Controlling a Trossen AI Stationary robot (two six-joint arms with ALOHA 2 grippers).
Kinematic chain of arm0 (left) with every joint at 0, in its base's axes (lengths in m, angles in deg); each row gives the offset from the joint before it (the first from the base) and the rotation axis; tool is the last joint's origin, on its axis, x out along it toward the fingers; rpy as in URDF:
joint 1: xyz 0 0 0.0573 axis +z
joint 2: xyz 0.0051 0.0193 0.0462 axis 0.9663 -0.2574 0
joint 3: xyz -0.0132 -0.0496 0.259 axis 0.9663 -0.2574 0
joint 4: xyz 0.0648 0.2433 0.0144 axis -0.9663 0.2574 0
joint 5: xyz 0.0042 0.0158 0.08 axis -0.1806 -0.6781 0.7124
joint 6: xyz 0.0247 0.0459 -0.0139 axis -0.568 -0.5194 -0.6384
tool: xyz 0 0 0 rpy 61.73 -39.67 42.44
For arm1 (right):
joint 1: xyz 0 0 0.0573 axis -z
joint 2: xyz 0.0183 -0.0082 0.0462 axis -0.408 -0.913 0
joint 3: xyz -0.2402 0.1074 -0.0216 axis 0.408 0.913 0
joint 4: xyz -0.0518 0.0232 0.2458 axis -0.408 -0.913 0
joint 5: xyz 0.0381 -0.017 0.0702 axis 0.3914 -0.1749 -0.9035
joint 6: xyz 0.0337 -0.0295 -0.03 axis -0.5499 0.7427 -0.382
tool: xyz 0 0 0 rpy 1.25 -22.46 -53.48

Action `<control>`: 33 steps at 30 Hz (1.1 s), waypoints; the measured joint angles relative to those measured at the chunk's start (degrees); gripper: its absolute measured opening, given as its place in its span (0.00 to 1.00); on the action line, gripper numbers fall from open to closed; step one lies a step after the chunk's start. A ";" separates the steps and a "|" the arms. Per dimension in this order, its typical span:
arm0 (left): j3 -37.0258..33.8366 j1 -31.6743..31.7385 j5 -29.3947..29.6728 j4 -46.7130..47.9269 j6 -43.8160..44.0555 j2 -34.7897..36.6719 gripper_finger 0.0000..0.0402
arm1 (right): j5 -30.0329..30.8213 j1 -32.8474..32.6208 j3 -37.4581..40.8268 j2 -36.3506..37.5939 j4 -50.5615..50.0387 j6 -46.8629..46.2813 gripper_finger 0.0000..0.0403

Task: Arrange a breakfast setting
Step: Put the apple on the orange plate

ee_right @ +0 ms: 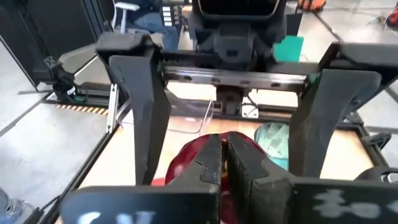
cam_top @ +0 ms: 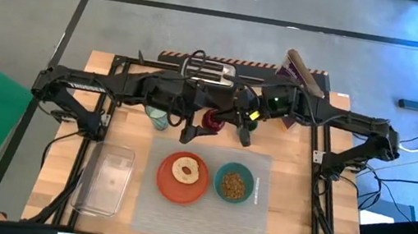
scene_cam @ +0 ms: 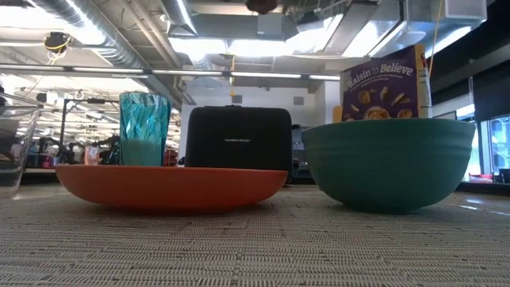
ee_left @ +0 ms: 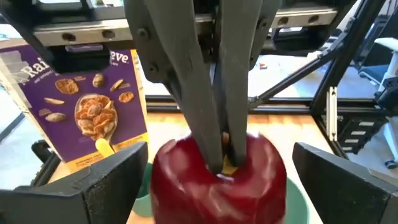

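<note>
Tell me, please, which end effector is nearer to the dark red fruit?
Right. The right end effector is shut on the top of the dark red fruit; the left end effector is open, its fingers standing either side of it.

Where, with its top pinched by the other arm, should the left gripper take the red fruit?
Probably its round body, level from the side: the right gripper pinches the top of the red fruit, and the open left gripper flanks its widest part.
</note>
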 joint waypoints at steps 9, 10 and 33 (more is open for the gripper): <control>-0.04 -0.55 0.84 1.16 -0.04 -0.04 0.85 | -0.24 -0.04 0.01 0.13 0.54 -0.28 0.00; -0.04 -0.55 0.88 1.16 -0.04 -0.04 0.82 | -0.21 -0.04 0.01 0.13 0.60 -0.28 0.00; -25.00 -8.76 3.58 -5.91 7.69 6.18 0.73 | 14.97 0.07 0.01 7.41 -3.49 -1.52 0.45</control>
